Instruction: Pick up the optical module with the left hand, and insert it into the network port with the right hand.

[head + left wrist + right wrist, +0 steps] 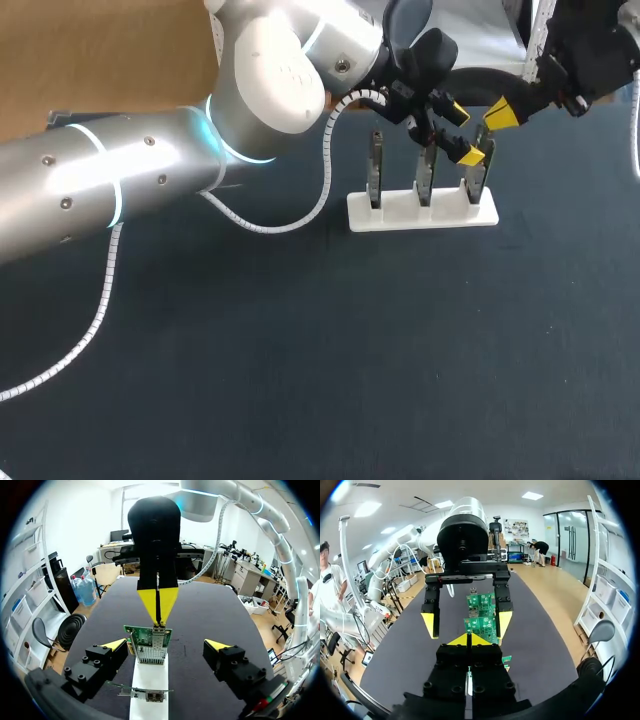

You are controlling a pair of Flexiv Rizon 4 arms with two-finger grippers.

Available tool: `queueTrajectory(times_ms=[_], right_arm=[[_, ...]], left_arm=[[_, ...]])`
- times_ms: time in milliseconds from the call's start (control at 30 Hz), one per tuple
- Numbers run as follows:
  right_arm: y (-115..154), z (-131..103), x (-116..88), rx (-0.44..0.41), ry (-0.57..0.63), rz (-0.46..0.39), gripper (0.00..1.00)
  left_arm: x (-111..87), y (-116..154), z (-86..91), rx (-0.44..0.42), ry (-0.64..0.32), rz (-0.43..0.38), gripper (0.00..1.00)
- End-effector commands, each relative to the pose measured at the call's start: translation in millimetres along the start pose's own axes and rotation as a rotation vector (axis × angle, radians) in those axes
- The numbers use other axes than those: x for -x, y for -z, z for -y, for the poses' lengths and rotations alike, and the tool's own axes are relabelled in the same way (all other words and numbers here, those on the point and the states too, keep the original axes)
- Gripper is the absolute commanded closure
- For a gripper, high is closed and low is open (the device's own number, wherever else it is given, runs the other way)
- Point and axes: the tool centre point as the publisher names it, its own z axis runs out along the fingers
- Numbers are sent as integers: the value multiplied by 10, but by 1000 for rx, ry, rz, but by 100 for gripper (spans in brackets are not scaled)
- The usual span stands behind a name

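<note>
White plastic forms the flat rectangular rack (400, 219) standing on the dark blue cloth-covered table (300, 380). Its slots hold three upright green circuit cards (426, 178) in a row. The silver left arm (130, 180) reaches across from the left. The left gripper (464, 133) hangs by the card at the rack's right end, its yellow tips spread apart. The black right gripper (500, 113) comes in from the far right corner, its tip near that same card's top.

In the left wrist view, the left gripper's fingers stand wide open and hold nothing. The end card, a green board carrying a ribbed silver metal port cage (150, 655), stands ahead between them, apart from both. The right gripper slants down toward the card's top edge, its two yellow wedges pressed together with only a thin seam between. A small silvery optical module (159, 625) shows just under those tips, at the cage's mouth. Whether the tips pinch it cannot be told.

In the right wrist view, the closed yellow tips sit above the cards, with the left gripper's open fingers flanking the cards beyond. The module is hidden here.
</note>
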Motion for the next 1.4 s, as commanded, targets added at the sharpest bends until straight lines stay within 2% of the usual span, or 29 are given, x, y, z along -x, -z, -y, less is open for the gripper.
queueTrajectory(times_ms=[33, 633, 1000, 1233, 1400], right_arm=[[-20, 52, -57, 11, -6, -1, 100], [-119, 21, -112, 28, -20, -19, 100], [-197, -15, -178, 36, -8, -95, 100], [-199, -21, -191, 30, -11, -94, 100], [-127, -8, -121, 7, -13, -39, 100]], left_arm=[[9, -1, -5, -1, 1, -4, 0], [9, -1, -5, -1, 1, -4, 0], [9, -1, -5, -1, 1, -4, 0], [9, -1, -5, -1, 1, -4, 0], [9, -1, -5, -1, 1, -4, 0]])
